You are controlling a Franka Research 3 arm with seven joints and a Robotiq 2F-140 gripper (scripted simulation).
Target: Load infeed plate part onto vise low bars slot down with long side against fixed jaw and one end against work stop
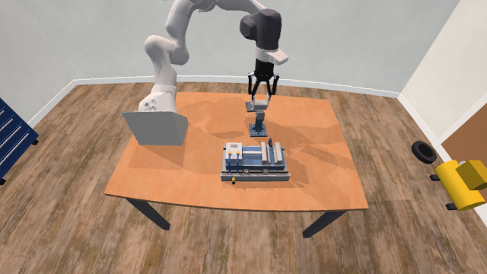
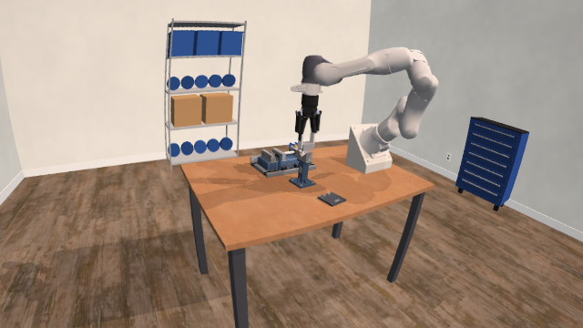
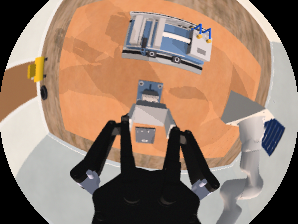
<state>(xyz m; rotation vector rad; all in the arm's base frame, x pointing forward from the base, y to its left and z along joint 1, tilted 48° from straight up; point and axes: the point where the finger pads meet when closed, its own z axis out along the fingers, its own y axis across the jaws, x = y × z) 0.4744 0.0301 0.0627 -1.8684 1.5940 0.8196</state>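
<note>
My gripper [image 1: 260, 102] [image 2: 303, 144] [image 3: 150, 111] points straight down and is shut on the part [image 1: 261, 105] [image 2: 305, 147] [image 3: 148, 117], a small grey block. The part sits right at the top of the V-block [image 1: 259, 127] [image 2: 302, 173] [image 3: 150, 90], a blue-footed stand; I cannot tell whether the two touch. The vise [image 1: 254, 160] [image 2: 272, 161] [image 3: 166, 38] stands open on the table in front of the V-block, with nothing between its two grey jaws. The dark infeed plate [image 2: 332, 199] lies empty on the table. The part's slot is not visible.
The arm's grey base block [image 1: 156, 127] [image 2: 368, 152] stands at the back left of the orange table [image 1: 171, 179]. A shelf rack [image 2: 205, 91], a blue drawer cabinet [image 2: 492, 159] and a yellow machine [image 1: 462, 183] stand on the floor, away from the table.
</note>
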